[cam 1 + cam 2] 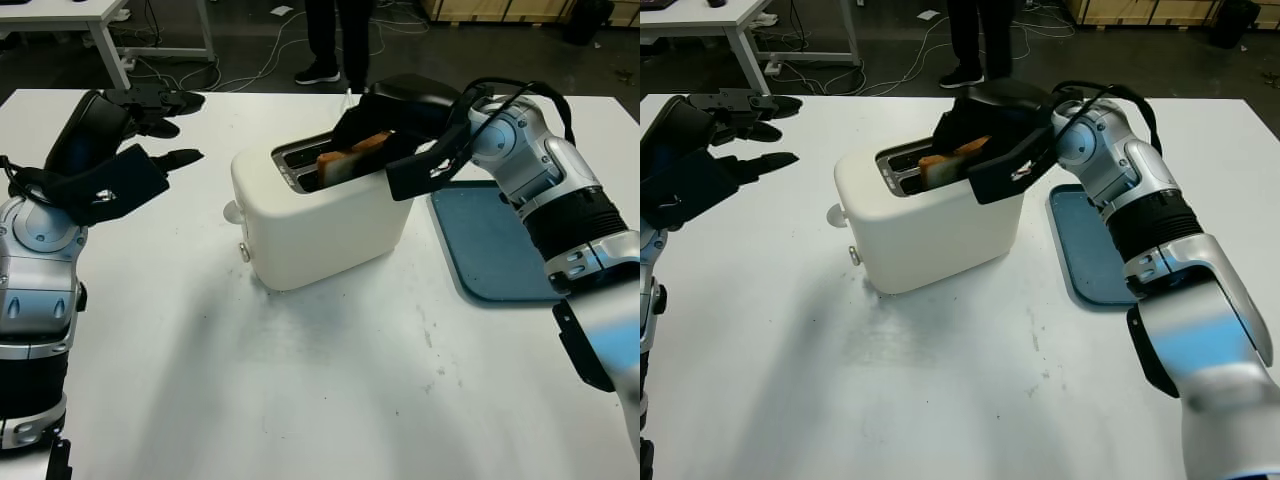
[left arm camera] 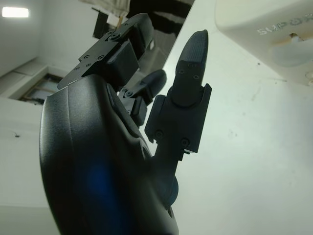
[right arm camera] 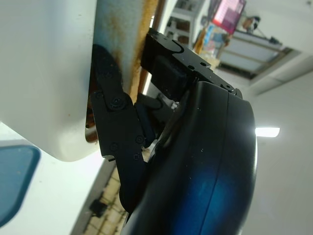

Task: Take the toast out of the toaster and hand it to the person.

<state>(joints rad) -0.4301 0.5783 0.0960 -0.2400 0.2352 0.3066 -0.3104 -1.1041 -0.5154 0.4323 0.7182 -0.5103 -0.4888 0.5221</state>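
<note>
Browned toast (image 1: 352, 157) upright in toaster (image 1: 320, 225)

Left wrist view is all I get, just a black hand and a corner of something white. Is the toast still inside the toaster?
Observer: Yes. The toast sticks up out of a slot in the top of the toaster.
Operator: Which hand is getting it?
Observer: The right hand is over the slots, with its fingers still open around the toast. The left hand you see is open, raised to the left of the toaster.
</note>
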